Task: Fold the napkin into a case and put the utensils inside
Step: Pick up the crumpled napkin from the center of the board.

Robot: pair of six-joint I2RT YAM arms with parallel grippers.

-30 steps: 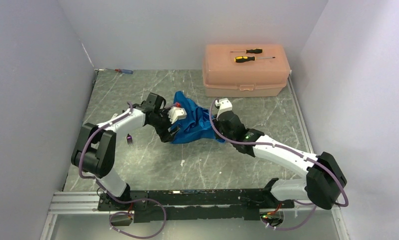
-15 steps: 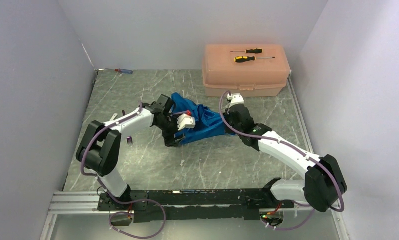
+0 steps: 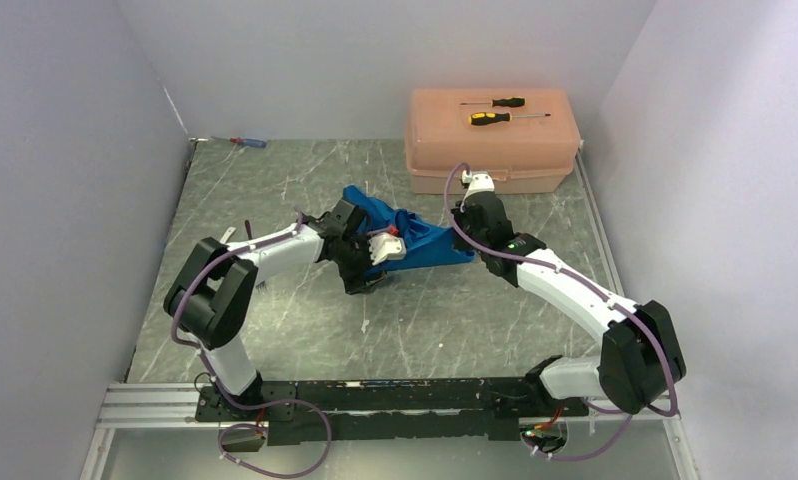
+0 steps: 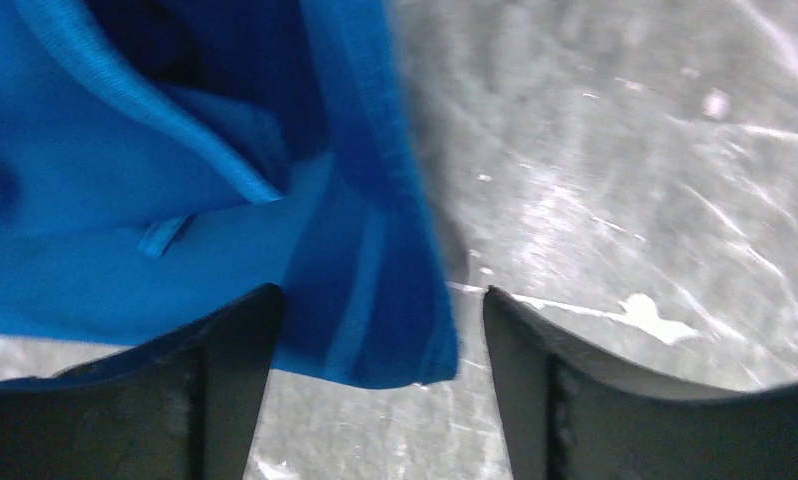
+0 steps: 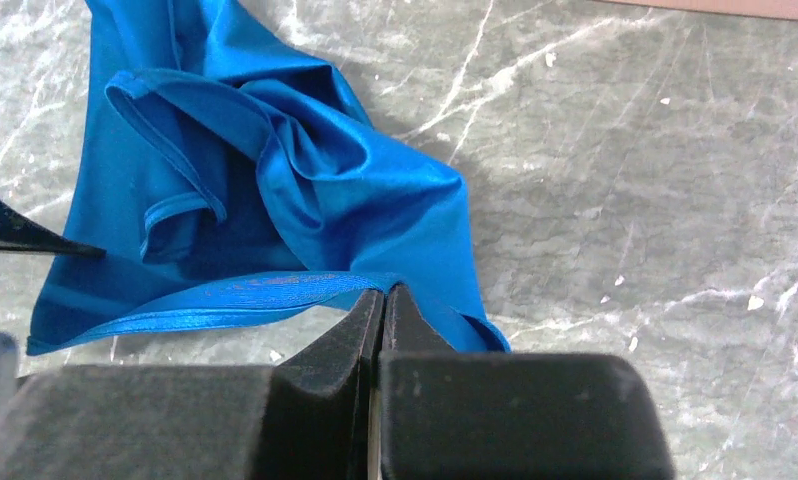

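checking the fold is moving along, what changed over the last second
Both arms swung right, the right one also away, toward the peach box, dragging the napkin along and stretching it rightward. The right gripper is shut on the napkin's hem; the left gripper is open around a corner. No grab or release shows. The box, the yellow-and-black screwdrivers and the small screwdriver stayed put.

napkin (image 5: 305, 190): soft cloth, satin sheen | table (image 5: 625, 200): smooth marbled grey, slightly glossy | box (image 3: 445, 140): matt peach plastic
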